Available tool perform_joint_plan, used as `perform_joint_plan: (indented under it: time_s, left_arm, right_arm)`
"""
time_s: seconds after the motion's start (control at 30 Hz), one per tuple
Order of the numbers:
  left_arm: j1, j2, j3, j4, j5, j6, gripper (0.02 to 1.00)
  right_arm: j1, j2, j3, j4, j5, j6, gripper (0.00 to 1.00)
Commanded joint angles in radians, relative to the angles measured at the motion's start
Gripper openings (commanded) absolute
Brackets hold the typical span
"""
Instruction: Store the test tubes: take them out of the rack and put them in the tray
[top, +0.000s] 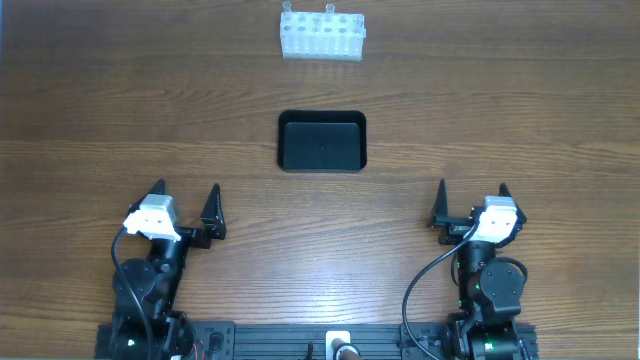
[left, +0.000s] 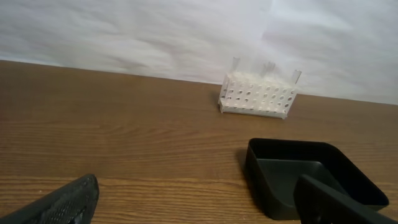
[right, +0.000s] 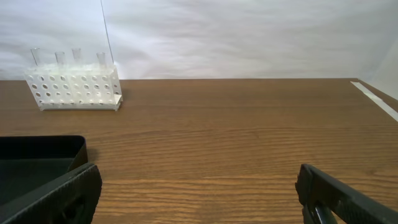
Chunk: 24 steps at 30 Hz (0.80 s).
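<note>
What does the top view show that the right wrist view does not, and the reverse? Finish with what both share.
The top view adds the left gripper, open, the arm bases, and the tray's whole rectangular outline. The right wrist view adds a side-on look at the test tubes, four standing upright in the rack, plus a white backdrop and a pale strip at the table's edge. Shared: rack, tray, wooden table and the open right gripper.
</note>
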Motion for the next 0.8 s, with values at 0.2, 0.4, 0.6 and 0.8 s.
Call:
perform_joint_plan:
  time_s: [0.2,0.4,0.6,0.8]
  left_arm:
    - [0.004,-0.004,-0.005,-0.004,0.003,0.011,1.000]
    - [0.006,0.091,-0.002,0.163,0.005,0.044,1.000]
    - [0.037,0.421,0.114,0.417,0.011,0.067,0.998]
    - [0.047,0.784,0.335,0.483,0.018,0.067,0.996]
  right_arm:
    - [-0.007,-0.010,-0.005,-0.006,-0.011,-0.008,0.993]
    - [-0.007,-0.010,-0.005,-0.006,-0.011,-0.008,0.993]
    - [-0.007,-0.010,-0.005,-0.006,-0.011,-0.008,0.991]
    - [-0.007,-0.010,-0.005,-0.006,-0.011,-0.008,0.991]
